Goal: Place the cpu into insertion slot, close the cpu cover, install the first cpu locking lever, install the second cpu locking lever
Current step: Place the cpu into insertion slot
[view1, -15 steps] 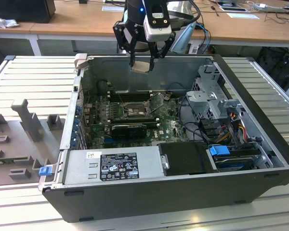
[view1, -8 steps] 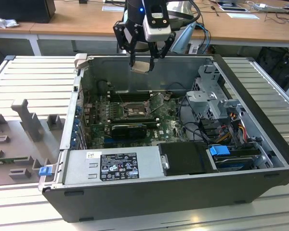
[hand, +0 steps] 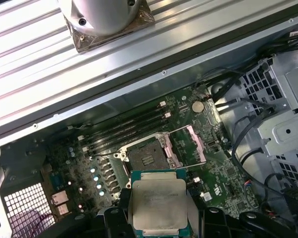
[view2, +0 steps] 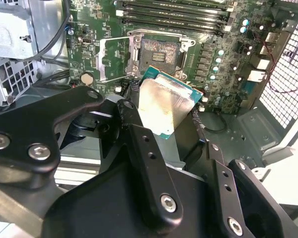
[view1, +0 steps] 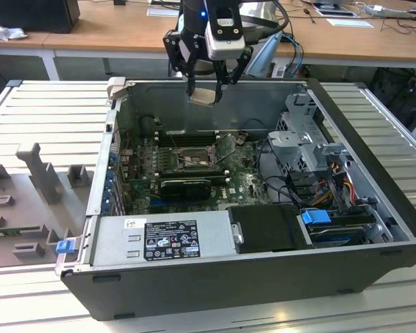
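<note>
Exterior view shows the tool (view1: 206, 84) hanging above the open computer case (view1: 215, 277), clenched on the cpu (view1: 204, 96). It pinches the chip by two opposite edges, which keeps the underside free for seating. The silvery top faces up toward the wrist. Well below the tool, in the first wrist view, the insertion slot (hand: 145, 158) lies bare. The cpu cover (hand: 188, 147) is swung open beside it, leaving the recess clear to take the chip.

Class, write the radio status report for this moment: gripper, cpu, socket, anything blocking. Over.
Gripper shut on the cpu, above the open case. Insertion slot bare, cpu cover open. Nothing seen between cpu and slot.
</note>
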Robot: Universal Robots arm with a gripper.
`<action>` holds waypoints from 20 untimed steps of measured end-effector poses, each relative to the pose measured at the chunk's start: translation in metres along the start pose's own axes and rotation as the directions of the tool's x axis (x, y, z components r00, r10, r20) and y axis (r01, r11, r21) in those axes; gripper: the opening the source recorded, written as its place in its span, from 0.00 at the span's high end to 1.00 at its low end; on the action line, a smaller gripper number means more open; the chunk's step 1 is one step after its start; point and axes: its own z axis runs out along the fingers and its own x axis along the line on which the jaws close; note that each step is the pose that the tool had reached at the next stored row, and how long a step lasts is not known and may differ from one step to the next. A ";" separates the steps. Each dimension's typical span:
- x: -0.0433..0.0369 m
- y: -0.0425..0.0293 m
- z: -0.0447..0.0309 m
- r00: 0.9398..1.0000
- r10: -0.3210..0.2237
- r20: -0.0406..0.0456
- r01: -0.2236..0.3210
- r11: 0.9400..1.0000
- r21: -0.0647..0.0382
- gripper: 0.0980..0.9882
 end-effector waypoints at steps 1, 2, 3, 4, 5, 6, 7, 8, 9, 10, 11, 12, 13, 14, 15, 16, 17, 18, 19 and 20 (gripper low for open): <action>0.0000 0.0000 0.0000 1.000 0.003 0.000 -0.003 1.000 0.000 0.52; 0.0000 0.0000 0.0000 1.000 0.005 0.001 -0.005 1.000 0.000 0.52; 0.0000 0.0000 0.0000 1.000 0.009 0.001 -0.009 1.000 0.000 0.52; 0.0000 0.0000 0.0000 1.000 0.017 0.002 -0.017 1.000 0.000 0.52; 0.0000 0.0000 0.0001 1.000 0.021 0.002 -0.021 1.000 0.000 0.52; 0.0000 0.0000 0.0003 0.999 0.034 0.003 -0.034 0.999 0.000 0.52; 0.0000 0.0000 0.0004 0.999 0.042 0.004 -0.042 0.999 0.000 0.52; 0.0000 -0.0001 0.0004 0.999 0.054 0.005 -0.054 0.999 0.000 0.52; 0.0000 -0.0001 0.0007 0.998 0.070 0.007 -0.070 0.998 0.000 0.52; 0.0000 -0.0001 0.0008 0.997 0.077 0.007 -0.077 0.997 0.000 0.52; 0.0000 -0.0001 0.0010 0.996 0.084 0.008 -0.084 0.996 0.000 0.52; 0.0000 -0.0001 0.0013 0.996 0.093 0.009 -0.093 0.996 -0.001 0.52; -0.0001 -0.0001 0.0015 0.995 0.099 0.010 -0.099 0.995 -0.001 0.52; 0.0000 -0.0002 0.0018 0.994 0.111 0.010 -0.111 0.994 -0.001 0.52; 0.0000 -0.0002 0.0020 0.992 0.122 0.012 -0.122 0.993 -0.002 0.52; -0.0001 -0.0002 0.0021 0.991 0.133 0.012 -0.133 0.991 -0.002 0.52; -0.0001 -0.0002 0.0022 0.989 0.145 0.013 -0.145 0.989 -0.002 0.52; -0.0001 -0.0003 0.0026 0.986 0.167 0.015 -0.167 0.986 -0.003 0.52; -0.0001 -0.0003 0.0029 0.982 0.189 0.017 -0.189 0.982 -0.004 0.52; -0.0001 -0.0003 0.0033 0.978 0.206 0.019 -0.206 0.979 -0.005 0.52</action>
